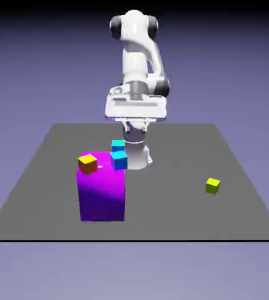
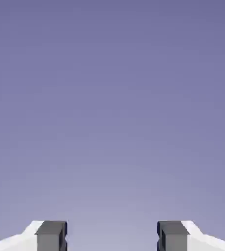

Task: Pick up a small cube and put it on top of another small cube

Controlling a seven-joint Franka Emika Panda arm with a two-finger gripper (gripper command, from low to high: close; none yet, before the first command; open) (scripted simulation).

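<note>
Gripper [image 2: 112, 236] spread wide w/ nothing between the tips, aimed at backdrop, so no grasp begun. Lime cube [image 1: 213, 186] sits alone on table [image 1: 230, 217], well apart from purple block [image 1: 102, 190], toward exterior view's right: easy open approach

Tiny lime cube [image 1: 213, 186], orange cube [image 1: 88, 163], cyan cube [image 1: 118, 144], blue cube [image 1: 119, 159], big purple block [image 1: 102, 193], plain grey table [image 1: 177, 152].

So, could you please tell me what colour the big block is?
Purple, the big block; clearest in the exterior view.
</note>
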